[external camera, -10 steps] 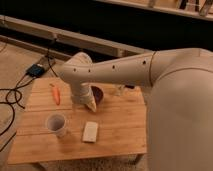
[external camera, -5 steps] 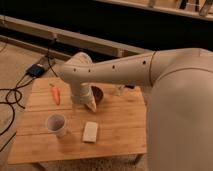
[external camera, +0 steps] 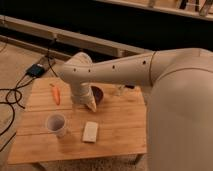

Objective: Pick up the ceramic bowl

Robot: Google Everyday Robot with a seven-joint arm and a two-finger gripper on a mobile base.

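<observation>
You can see the ceramic bowl (external camera: 99,93) a little left of the middle of the frame. It is small, round and dark, with a purple-red color. It sits on the wooden desk (external camera: 120,120), toward the desk's back edge, with its open side up. You only see its right part, because the arm hides its left part. The end effector (external camera: 90,103) is well above the desk, at the bowl's lower left side, right up against it in this view. You cannot tell if it touches the bowl.
</observation>
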